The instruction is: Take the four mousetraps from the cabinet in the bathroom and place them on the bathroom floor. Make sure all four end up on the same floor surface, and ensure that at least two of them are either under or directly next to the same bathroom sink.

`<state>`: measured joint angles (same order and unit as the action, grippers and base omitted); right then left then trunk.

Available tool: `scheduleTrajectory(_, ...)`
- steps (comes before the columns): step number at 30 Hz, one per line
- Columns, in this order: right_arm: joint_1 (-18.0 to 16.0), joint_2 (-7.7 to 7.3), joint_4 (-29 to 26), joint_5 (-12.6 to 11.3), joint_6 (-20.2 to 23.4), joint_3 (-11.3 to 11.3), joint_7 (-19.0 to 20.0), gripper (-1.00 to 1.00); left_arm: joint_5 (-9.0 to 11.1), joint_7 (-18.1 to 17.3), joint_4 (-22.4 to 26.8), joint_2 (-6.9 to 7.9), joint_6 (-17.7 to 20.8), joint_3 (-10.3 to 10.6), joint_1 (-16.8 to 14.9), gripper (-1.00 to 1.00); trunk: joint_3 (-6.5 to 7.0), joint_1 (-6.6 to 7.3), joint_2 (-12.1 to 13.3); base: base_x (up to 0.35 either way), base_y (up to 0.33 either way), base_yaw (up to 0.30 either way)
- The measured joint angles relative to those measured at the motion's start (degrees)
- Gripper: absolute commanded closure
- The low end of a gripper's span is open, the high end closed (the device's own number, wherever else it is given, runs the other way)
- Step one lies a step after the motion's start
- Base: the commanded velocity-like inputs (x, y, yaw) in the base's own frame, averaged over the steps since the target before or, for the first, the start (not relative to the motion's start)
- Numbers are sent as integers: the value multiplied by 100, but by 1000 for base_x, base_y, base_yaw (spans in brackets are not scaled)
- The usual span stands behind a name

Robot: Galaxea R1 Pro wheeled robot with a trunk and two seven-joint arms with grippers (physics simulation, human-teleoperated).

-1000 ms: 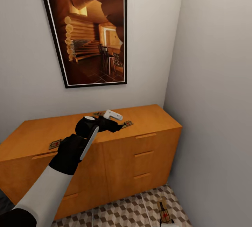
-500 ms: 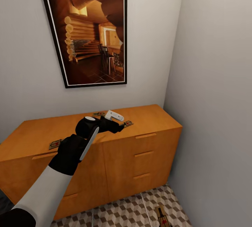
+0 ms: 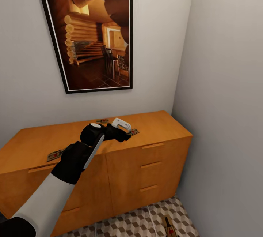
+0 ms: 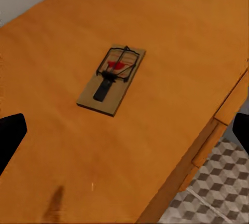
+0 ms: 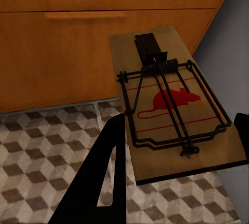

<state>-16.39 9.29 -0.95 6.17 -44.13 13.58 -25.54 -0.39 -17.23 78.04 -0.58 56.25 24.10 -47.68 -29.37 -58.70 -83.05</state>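
Head view showed the left gripper (image 3: 128, 131), jaws spread wide, poised over a flat tan wooden mousetrap (image 4: 112, 79) atop the orange-brown wooden cabinet (image 3: 153, 120); the right gripper (image 5: 176, 146) clasped another mousetrap (image 5: 174, 102) above the cube-patterned tiled floor (image 5: 46, 146).

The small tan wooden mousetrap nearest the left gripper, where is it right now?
In the head view the tan wooden mousetrap lies flat on the orange-brown wooden cabinet, near the front edge, right beside the left gripper; the left wrist view shows it between the open fingers.
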Motion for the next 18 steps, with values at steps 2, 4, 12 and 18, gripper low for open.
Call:
scheduleTrajectory(2, 0, 0, 0, 0, 0, 0, 0, 100, 0, -2, -10, 3, 0, 16, 0, -100, 0, 0, 0, 290, 0, 0)
scheduleTrajectory(4, 0, 1, 0, 0, 0, -1, 0, 100, -2, -3, -12, 4, 0, 26, 0, -100, 0, 0, 0, 275, 0, 0)
scheduleTrajectory(12, 0, 1, -1, 0, 7, 0, 1, 100, -4, -4, -17, 33, 0, 40, 0, -100, 0, -2, 0, 144, 0, 0)
scheduleTrajectory(18, 0, 1, 0, 0, 9, 2, 1, 100, 2, -4, -29, 46, 0, 127, 0, -100, 0, -3, 0, 15, 0, 0)
